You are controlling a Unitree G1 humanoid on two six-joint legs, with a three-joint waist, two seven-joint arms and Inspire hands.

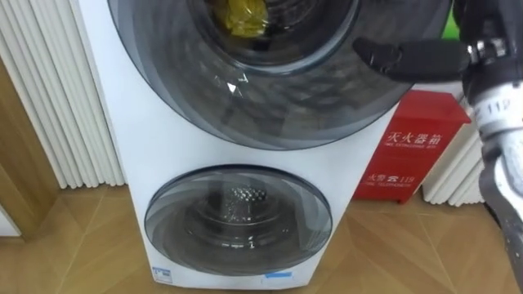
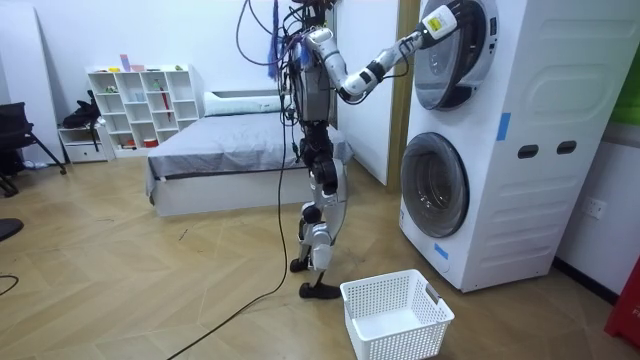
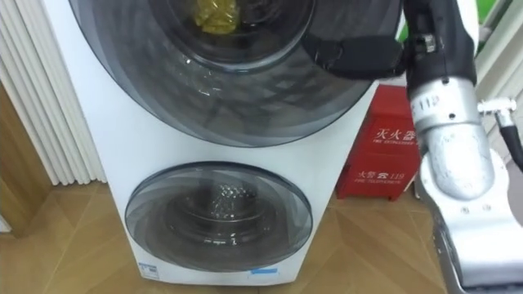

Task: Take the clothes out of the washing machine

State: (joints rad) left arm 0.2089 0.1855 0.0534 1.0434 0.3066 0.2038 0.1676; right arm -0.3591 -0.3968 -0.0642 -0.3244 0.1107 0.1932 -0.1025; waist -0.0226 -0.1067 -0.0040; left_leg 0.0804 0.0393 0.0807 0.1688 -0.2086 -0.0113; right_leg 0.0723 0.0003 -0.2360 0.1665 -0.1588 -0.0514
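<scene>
Black fingers (image 1: 377,55) (right, flat) on door (image 1: 245,110)

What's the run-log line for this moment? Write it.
right hand: at upper door rim | yellow cloth: behind its glass | basket: on floor

Two round doors (image 2: 435,185), one basket (image 2: 405,338), one bed (image 2: 230,145).

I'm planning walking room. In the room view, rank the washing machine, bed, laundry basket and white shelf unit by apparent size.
Largest: washing machine.
Then the bed.
The laundry basket and white shelf unit look about alike; the shelf unit stands farther from the camera, so I leave them unranked.
</scene>
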